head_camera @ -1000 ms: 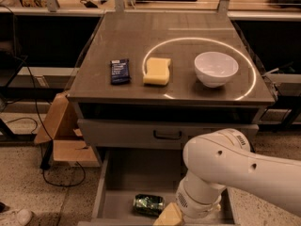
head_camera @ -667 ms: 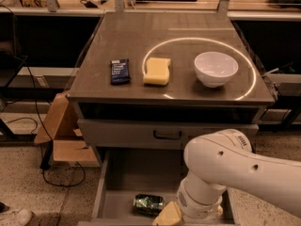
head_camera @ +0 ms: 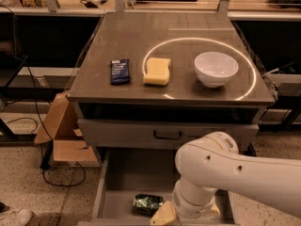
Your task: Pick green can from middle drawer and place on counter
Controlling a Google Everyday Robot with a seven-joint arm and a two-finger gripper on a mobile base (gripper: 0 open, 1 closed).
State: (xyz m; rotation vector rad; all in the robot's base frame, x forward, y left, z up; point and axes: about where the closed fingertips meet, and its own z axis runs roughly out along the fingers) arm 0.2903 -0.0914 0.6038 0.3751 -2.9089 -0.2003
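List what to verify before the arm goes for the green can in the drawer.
1. Middle drawer pulled open: ok.
2. Green can in sight on the drawer floor, near the front: ok.
3. Gripper low in the drawer, right beside the can: not yet.
4. Gripper holding the can: no.
5. Bare counter behind the blue packet, sponge and white bowl: ok.
6. Drawer floor under the arm free of other things: cannot tell, hidden.
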